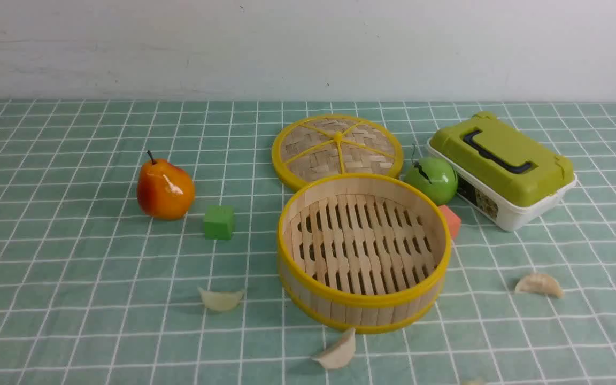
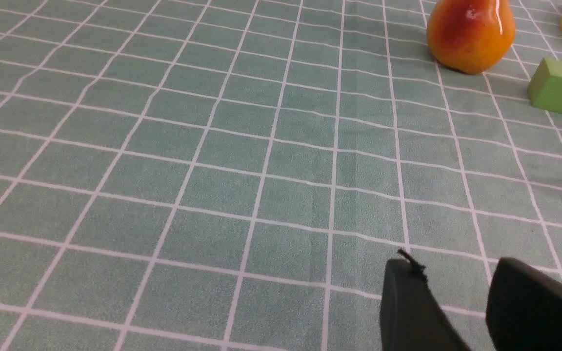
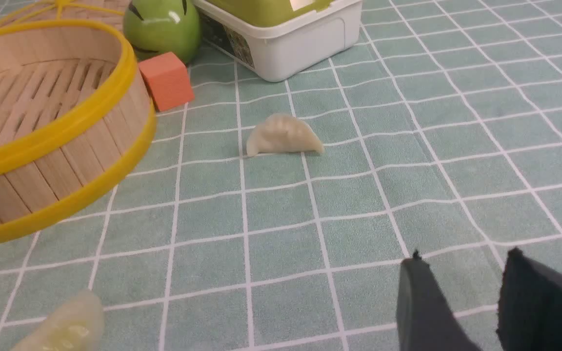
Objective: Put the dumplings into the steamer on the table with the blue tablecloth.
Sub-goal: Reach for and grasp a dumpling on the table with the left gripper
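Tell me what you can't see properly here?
- Front view: one dumpling is cut by the bottom edge; only a sliver shows.
- Front view: the orange cube is mostly hidden behind the steamer.
- Front view: the box label is too small to read.
- Right wrist view: the same dumpling is cut by the bottom edge.
- Wrist views: the left claw and right claw show only fingertips; the bottom edge cuts the rest.
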`<state>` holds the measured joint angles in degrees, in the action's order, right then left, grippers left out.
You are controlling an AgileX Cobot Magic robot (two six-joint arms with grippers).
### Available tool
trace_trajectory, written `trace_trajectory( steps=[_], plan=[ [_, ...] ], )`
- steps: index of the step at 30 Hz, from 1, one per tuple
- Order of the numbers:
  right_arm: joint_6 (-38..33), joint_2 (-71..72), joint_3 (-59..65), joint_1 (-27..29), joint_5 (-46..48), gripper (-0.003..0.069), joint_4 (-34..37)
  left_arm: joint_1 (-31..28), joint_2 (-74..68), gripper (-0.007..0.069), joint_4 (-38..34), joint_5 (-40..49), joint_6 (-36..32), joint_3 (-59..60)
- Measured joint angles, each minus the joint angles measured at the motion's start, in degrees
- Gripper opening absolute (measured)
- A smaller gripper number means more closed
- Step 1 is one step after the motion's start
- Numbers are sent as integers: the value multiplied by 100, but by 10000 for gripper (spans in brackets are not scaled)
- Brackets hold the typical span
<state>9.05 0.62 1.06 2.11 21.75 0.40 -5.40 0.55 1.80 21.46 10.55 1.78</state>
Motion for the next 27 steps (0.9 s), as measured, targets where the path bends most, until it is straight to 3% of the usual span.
trace_trajectory(
  steps=[27],
  plan=[
    [0, 0, 0, 0, 0, 239, -72, 0, 0, 237, 0, 0, 0, 0]
  ],
)
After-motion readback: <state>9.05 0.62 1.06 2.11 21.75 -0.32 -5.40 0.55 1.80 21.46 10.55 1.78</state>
